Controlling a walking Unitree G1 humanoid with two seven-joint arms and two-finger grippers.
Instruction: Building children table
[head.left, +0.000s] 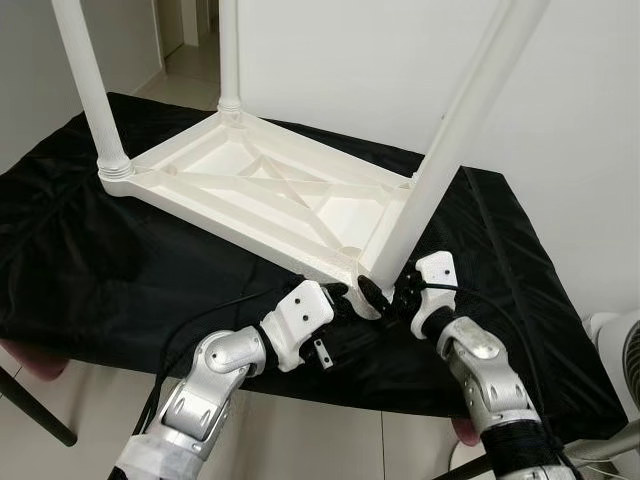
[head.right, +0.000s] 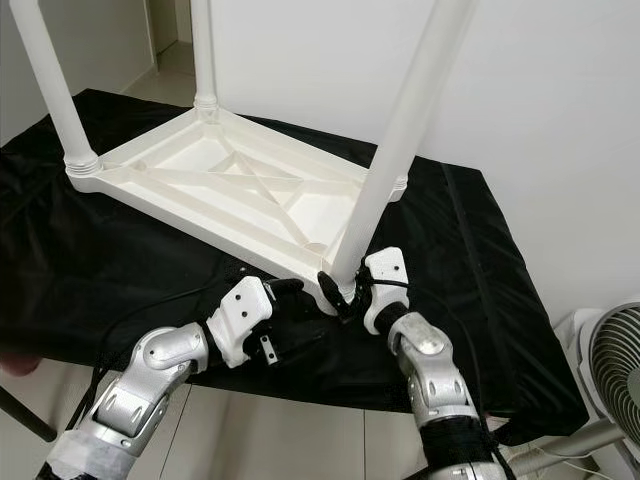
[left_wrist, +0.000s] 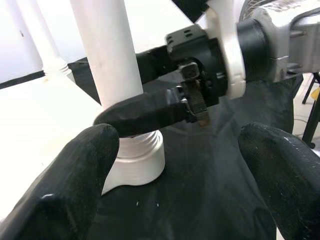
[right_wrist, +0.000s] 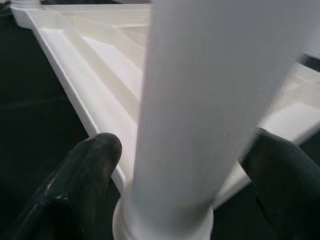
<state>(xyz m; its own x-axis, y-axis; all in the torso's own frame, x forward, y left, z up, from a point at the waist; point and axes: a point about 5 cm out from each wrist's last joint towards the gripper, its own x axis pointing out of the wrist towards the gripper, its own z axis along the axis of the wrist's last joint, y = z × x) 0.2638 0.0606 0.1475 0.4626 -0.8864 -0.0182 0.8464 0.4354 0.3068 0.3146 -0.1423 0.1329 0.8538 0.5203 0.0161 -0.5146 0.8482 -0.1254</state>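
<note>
A white plastic children's table (head.left: 260, 185) lies upside down on a black cloth (head.left: 100, 250). White legs stand up from its far left corner (head.left: 90, 80) and far corner (head.left: 229, 50). The near leg (head.left: 450, 150) rises tilted from the near corner. My right gripper (head.left: 385, 297) is open around the base of this leg, one finger on each side (right_wrist: 75, 190). My left gripper (head.left: 345, 300) is open just left of that corner, pointing at the leg's ribbed collar (left_wrist: 140, 160). Nothing is held between the left fingers (left_wrist: 65, 180).
The cloth-covered surface ends close in front of my arms, with pale floor tiles below. A white fan (head.right: 610, 360) stands at the right beside the surface. A white wall runs behind, and a doorway (head.left: 185, 30) opens at the far left.
</note>
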